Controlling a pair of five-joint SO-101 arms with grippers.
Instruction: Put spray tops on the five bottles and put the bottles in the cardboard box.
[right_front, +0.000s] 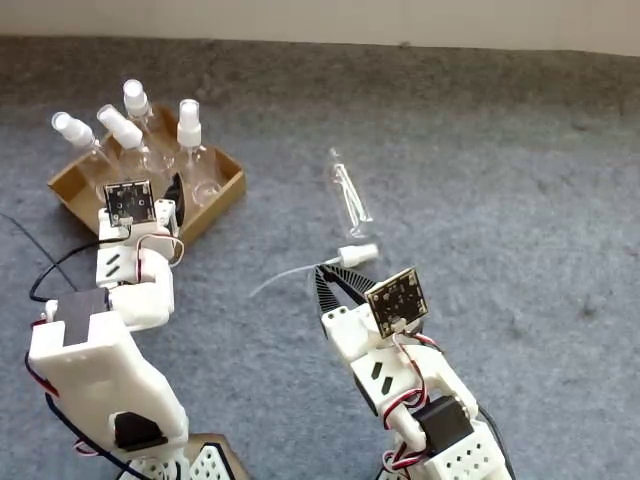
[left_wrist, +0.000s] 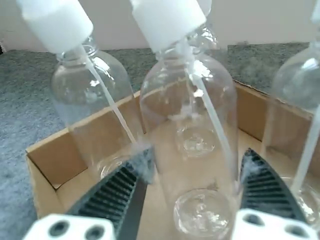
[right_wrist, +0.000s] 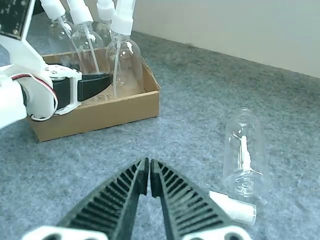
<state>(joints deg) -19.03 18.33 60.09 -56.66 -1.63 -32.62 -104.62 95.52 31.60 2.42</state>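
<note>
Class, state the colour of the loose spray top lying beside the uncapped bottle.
The spray top is white; it shows clearest in the right wrist view.

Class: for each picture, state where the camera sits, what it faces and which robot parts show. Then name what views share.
High view: fixed overhead, looking down on both arms; left claw at the cardboard box, right claw by the spray top.
Left wrist view: on the left wrist, facing capped bottles in the box; left claw open.
Right wrist view: on the right wrist, facing box and lying bottle; right claw shut.
All three share the box.
</note>
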